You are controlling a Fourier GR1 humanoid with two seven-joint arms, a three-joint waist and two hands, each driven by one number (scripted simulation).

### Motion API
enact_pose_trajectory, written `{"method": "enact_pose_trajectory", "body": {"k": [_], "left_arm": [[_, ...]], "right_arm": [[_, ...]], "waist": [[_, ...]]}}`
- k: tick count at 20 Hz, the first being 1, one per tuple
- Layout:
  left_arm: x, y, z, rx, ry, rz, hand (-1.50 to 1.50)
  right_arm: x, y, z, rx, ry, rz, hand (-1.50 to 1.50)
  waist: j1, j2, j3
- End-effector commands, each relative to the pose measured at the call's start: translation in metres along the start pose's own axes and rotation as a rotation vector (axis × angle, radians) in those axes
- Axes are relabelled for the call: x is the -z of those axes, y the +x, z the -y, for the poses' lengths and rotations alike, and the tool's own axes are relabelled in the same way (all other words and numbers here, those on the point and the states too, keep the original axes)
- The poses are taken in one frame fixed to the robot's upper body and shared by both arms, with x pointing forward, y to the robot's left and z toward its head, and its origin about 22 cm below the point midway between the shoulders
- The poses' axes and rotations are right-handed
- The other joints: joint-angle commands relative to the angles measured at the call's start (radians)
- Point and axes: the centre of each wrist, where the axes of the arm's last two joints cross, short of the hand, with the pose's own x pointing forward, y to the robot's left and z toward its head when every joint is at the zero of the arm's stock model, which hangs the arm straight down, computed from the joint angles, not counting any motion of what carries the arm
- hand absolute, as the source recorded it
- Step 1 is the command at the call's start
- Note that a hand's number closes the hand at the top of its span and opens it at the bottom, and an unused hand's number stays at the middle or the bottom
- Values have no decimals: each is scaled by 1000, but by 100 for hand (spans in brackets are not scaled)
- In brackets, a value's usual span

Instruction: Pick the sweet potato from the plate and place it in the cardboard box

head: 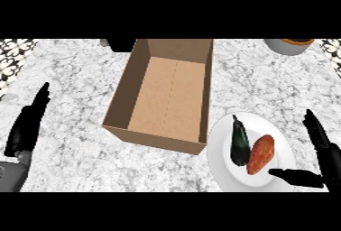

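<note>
A kitchen: marbled stone counter (73, 149), patterned tiles (13, 56) at its edge, vegetables on a white plate (223, 158).

orange sweet potato (260, 154), white plate (223, 135), brown cardboard box (163, 97), grey-veined marble counter (73, 113)

The sweet potato (260, 154) is orange-red and oblong, lying on the white plate (223, 135) at the lower right, its long axis nearly upright in view and tilted slightly. It sits on the plate's right half, just beside a dark vegetable. The box (136, 94) is brown cardboard, open-topped, standing left of the plate, its near corner touching the plate's rim.
</note>
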Motion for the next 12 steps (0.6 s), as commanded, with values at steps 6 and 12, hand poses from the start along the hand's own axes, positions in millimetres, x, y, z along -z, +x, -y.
{"method": "enact_pose_trajectory", "body": {"k": [6, 12], "left_arm": [[-11, -10, -8, 56, 44, 5, 0], [-6, -5, -8, 46, 54, 7, 0]], "right_arm": [[-75, -81, -12, 129, 20, 208, -150], [-42, -42, 63, -328, 150, 107, -150]], "waist": [[-7, -2, 4], [0, 0, 1]]}}
